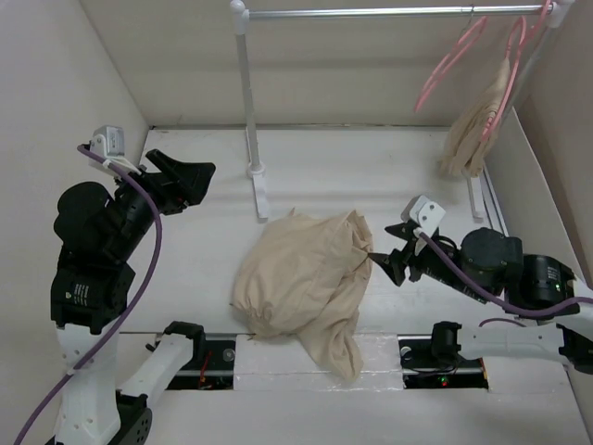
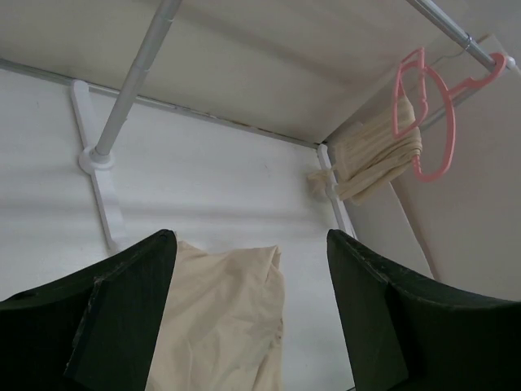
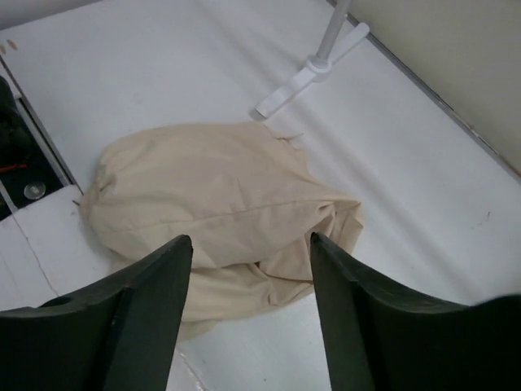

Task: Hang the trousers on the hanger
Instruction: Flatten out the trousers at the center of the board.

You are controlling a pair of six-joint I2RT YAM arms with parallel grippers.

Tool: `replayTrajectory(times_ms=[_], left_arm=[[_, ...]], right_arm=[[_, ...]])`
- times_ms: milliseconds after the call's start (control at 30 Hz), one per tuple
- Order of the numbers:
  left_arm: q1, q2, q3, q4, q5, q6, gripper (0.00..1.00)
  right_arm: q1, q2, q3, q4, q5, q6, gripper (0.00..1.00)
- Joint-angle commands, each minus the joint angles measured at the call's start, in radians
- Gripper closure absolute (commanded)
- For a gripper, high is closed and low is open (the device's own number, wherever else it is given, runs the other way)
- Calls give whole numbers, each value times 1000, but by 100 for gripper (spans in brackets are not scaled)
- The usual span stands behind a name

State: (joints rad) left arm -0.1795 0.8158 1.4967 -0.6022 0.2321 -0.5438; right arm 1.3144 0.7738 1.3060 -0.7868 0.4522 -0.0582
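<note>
The pale beige trousers [image 1: 306, 273] lie in a crumpled heap in the middle of the table, one leg trailing toward the near edge. They also show in the left wrist view [image 2: 220, 318] and the right wrist view [image 3: 212, 204]. The empty pink hanger [image 1: 452, 57] hangs tilted on the rail at the back right. My left gripper [image 1: 190, 176] is open and empty, raised at the left, well away from the trousers; its jaws [image 2: 251, 236] frame the heap from afar. My right gripper [image 1: 389, 255] is open and empty, just right of the heap's edge, and shows in its own wrist view [image 3: 248, 240].
A second pink hanger [image 1: 512, 46] carrying a smaller bunched beige garment [image 1: 473, 130] hangs right of the empty one. The metal rail [image 1: 389, 12] rests on a white post [image 1: 246, 93] whose foot [image 1: 260, 193] sits just behind the trousers. Walls close in on both sides.
</note>
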Motion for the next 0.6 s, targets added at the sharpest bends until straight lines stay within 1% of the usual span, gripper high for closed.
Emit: replayTrajectory(times_ms=[0, 100, 167, 233, 267, 333, 367, 400, 433, 467, 500, 533, 567], left_arm=[[-3, -9, -15, 18, -4, -8, 29], [-3, -18, -20, 28, -2, -8, 27], [-3, -7, 11, 19, -7, -2, 27], [-3, 6, 37, -4, -29, 7, 27], [-3, 11, 57, -10, -39, 7, 28], [-3, 22, 77, -19, -85, -7, 29], [-3, 26, 98, -24, -102, -16, 29], [-3, 39, 112, -31, -121, -24, 29], [-3, 45, 137, -28, -147, -36, 30], [-3, 51, 151, -25, -157, -44, 30], [-3, 62, 163, -28, -163, -45, 30], [-3, 78, 174, -36, -180, -44, 31], [-3, 86, 180, -48, -191, -44, 31]], right_arm=[[-1, -7, 9, 21, -15, -32, 33], [-1, 70, -25, 69, -171, -83, 31], [-1, 143, -43, 101, -225, -101, 31], [-1, 194, -72, 156, -297, -129, 33], [-1, 252, -79, 191, -316, -140, 37], [-1, 316, -88, 222, -365, -167, 50], [-1, 350, -86, 248, -380, -176, 74], [-1, 420, -86, 259, -406, -195, 89], [-1, 458, -79, 271, -415, -204, 96], [-1, 493, -80, 282, -418, -210, 98], [-1, 560, -80, 317, -428, -216, 94], [-1, 596, -79, 331, -441, -226, 84], [-1, 634, -68, 352, -443, -235, 54]])
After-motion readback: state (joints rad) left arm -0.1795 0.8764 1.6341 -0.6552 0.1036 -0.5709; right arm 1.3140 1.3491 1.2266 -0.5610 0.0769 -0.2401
